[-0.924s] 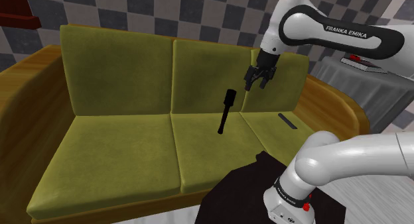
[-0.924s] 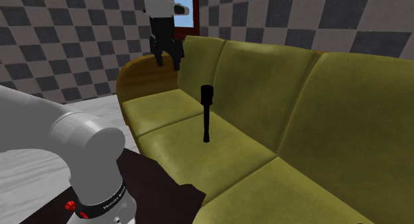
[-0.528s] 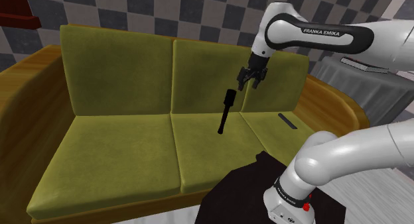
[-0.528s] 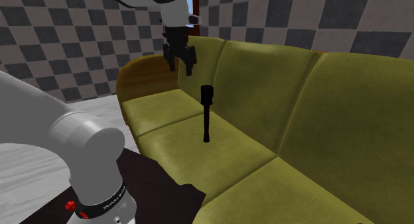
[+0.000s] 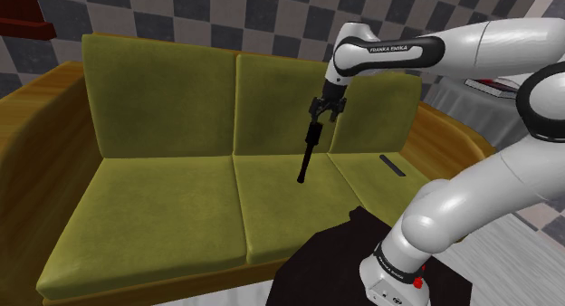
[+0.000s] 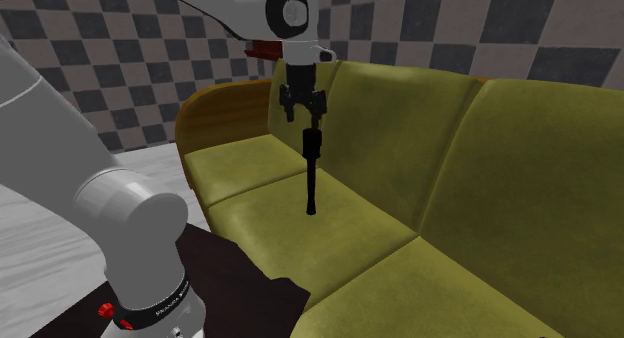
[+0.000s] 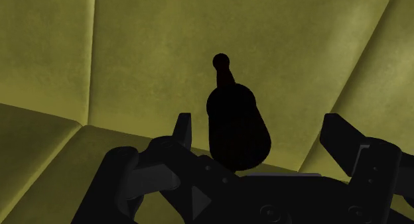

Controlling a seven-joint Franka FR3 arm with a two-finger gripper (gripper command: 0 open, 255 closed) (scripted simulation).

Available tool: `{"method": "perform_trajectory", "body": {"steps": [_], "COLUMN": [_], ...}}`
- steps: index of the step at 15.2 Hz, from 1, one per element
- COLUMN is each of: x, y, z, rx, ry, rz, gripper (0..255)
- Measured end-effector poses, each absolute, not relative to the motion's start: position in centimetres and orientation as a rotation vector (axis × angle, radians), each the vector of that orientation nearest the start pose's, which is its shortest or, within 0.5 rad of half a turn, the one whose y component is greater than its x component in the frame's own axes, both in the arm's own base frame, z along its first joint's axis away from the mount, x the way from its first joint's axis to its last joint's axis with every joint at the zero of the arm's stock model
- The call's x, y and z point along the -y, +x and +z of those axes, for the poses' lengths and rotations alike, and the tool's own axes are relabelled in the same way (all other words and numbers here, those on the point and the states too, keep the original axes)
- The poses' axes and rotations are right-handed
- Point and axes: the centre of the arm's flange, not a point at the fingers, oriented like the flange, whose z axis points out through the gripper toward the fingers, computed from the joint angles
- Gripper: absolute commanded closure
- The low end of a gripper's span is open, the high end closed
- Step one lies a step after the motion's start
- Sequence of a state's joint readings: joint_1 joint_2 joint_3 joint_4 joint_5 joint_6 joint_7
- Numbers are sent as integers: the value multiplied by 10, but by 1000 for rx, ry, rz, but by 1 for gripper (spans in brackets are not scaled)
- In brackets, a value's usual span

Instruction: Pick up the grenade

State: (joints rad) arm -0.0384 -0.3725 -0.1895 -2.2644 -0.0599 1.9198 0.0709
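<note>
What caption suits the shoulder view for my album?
Open gripper poised above a black stick grenade standing on an olive sofa.

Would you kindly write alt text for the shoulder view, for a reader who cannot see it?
A white robot arm reaches over an olive-green sofa, its black pincer open just above the head of a black stick grenade standing on end on the seat. A checkered wall is behind.

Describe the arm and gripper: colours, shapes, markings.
The arm is white with rounded links and dark joints; a black band carries white FRANKA EMIKA lettering. Small red marks sit near its base. The gripper is all black, two-fingered.
</note>
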Motion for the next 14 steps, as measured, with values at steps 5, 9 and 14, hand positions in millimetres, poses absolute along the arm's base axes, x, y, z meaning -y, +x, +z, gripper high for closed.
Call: {"method": "perform_trajectory", "body": {"steps": [5, 9, 14], "x": [121, 121, 122], "y": [449, 449, 449], "z": [480, 460, 457], "rx": [-423, -423, -423], "ry": [-3103, -3103, -3103], "rz": [-34, -34, -38], "gripper": [0, 0, 255]}}
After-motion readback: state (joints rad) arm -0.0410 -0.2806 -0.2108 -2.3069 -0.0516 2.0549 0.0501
